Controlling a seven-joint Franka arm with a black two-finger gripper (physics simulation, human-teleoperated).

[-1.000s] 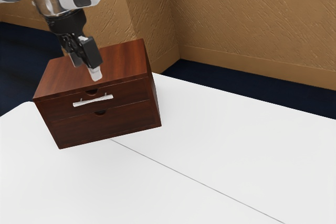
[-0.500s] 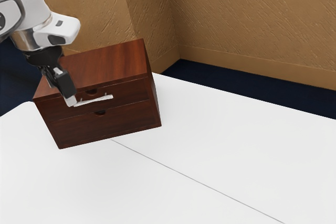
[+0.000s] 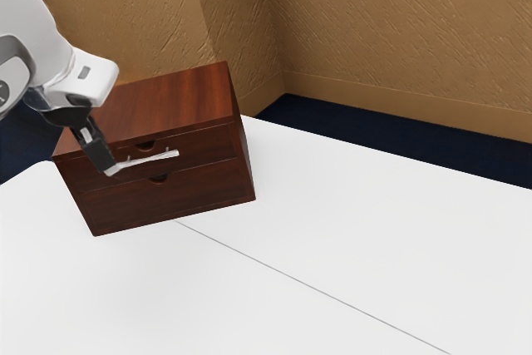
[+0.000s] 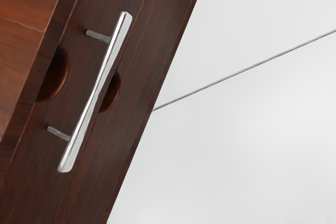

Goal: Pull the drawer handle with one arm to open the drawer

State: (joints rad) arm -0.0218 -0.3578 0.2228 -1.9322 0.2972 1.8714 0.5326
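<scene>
1 black gripper (image 3: 108,165) hangs at the end of the handle (image 3: 148,160) nearer the exterior view's left, its tip right at the bar. From this side angle I cannot tell whether the jaws are spread, pressed together or pinching the bar, nor whether the tip touches it. The white arm (image 3: 41,47) comes in from the upper left.

The handle is a slim silver bar on 2 short posts, fixed across the upper drawer (image 3: 199,149) of a dark wood cabinet (image 3: 166,101). In the wrist view the handle (image 4: 94,93) runs along the drawer front, with a half-round notch on either side of it. The upper drawer lies flush with the cabinet face, as does the lower drawer (image 3: 183,193).

The cabinet stands on a white table (image 3: 349,239) toward the exterior view's left, near the far edge. 1 thin seam (image 3: 307,287) crosses the tabletop. Behind are tan textured walls (image 3: 399,22) and a dark blue floor (image 3: 399,135).
</scene>
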